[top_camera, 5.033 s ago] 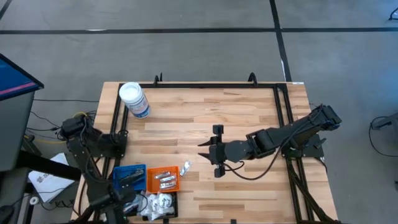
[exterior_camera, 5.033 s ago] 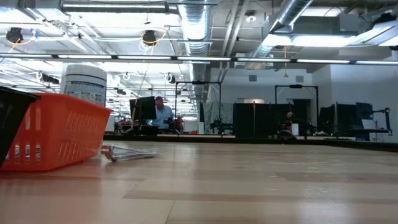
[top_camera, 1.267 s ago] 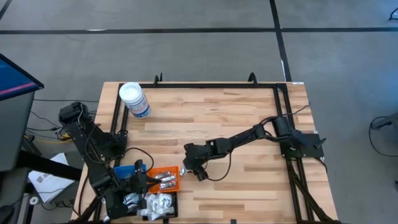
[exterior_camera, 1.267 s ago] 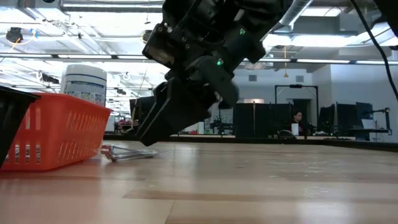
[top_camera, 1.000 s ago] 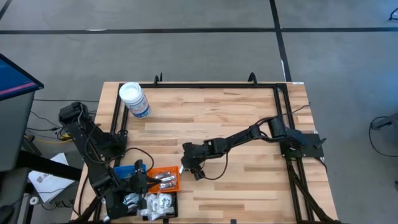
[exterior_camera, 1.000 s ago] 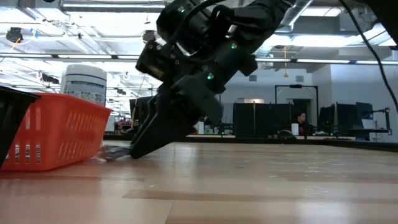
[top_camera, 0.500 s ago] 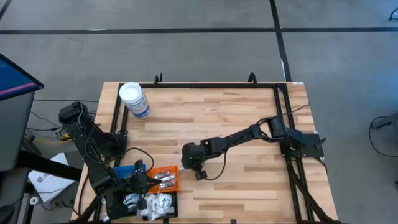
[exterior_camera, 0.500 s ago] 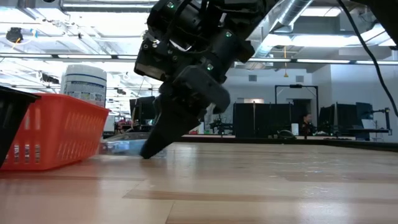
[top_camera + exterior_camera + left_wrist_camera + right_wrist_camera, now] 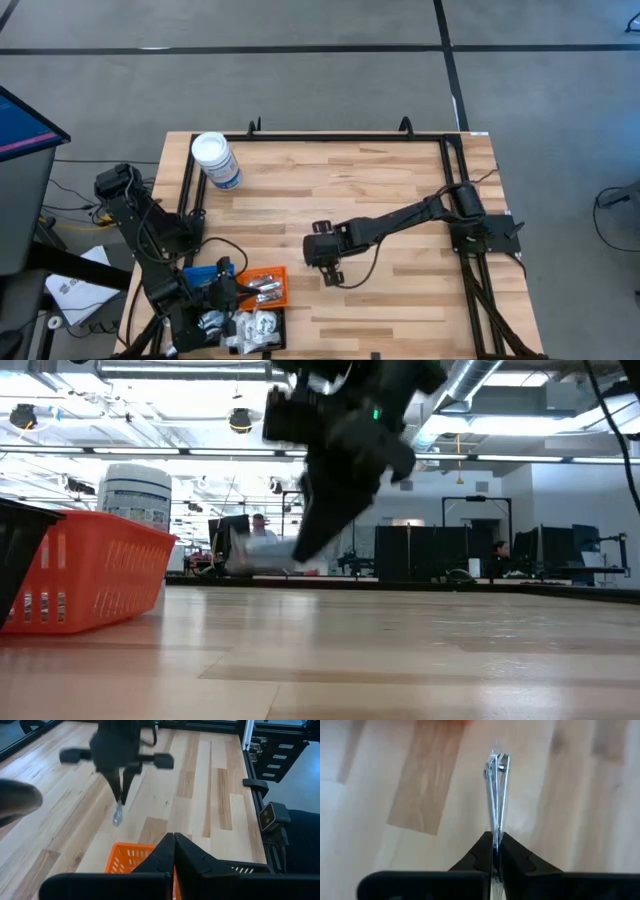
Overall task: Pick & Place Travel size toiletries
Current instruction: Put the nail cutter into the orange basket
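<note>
A slim silvery toiletry in a clear wrapper (image 9: 495, 790) sticks out past the fingertips of my right gripper (image 9: 493, 840), which is shut on it above the middle of the table (image 9: 320, 250). The left wrist view shows the same item (image 9: 118, 815) below that gripper (image 9: 121, 795). My left gripper (image 9: 174, 840) is shut on nothing and hovers over the orange tray (image 9: 131, 857) at the table's near left (image 9: 225, 290). More small toiletries lie in the orange tray (image 9: 264, 287). My right gripper pinches one end of the slim wrapped item (image 9: 495, 827) between its two fingers. The fingers slant steeply down from above and lie along the item. It hangs past the fingertips with its free end (image 9: 496, 760) lowest, clear of the table.
A blue tray (image 9: 205, 278), the orange tray (image 9: 90, 570) and a black tray (image 9: 250, 325) stand together at the near left corner. A large white-lidded jar (image 9: 215, 160) stands at the far left. Bare wood lies to the right of the trays.
My right gripper has shut on the silvery item that lay beside the orange tray. It has lifted the item clear of the table, tipping to point more steeply down and ending lower over the table than before.
</note>
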